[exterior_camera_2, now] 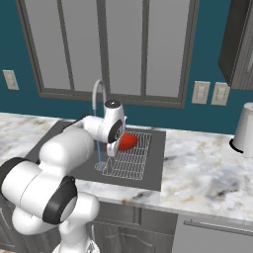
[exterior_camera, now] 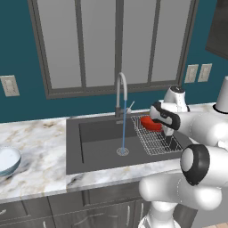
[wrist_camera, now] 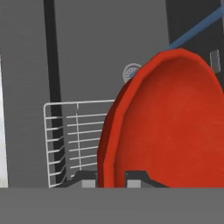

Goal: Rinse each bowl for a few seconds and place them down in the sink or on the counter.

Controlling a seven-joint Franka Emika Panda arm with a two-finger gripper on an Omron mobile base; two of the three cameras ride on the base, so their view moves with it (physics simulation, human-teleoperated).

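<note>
The pincer [wrist_camera: 111, 177] is clamped on the rim of the red bowl [exterior_camera: 150, 123], one tip on each side of the wall, as the hand view shows plainly. The bowl hangs tilted on edge inside the sink [exterior_camera: 98, 133], above the wire rack [exterior_camera: 156, 139] that occupies the sink's right part, and to the right of the tap [exterior_camera: 121, 94]. The tap is running: a thin stream of water [exterior_camera: 123, 133] falls straight to the drain [exterior_camera: 122, 152] in the middle of the sink floor. The bowl stands apart from that stream, just beside it on the rack side; no water appears to reach it. In my judgement the step in hand is the rinsing of the first bowl, at the stage of setting it down on the rack. The next move calls for lowering the bowl onto the rack, until it rests on the wires, keeping the grip firm and the bowl clear of the spout. The second bowl, the pale blue-grey bowl [exterior_camera: 8, 160], rests on the counter [exterior_camera: 40, 147], well to the left of the sink, and is untouched. A white jar [exterior_camera_2: 244, 129] stands on the counter far to the right of the sink and plays no part.
</note>
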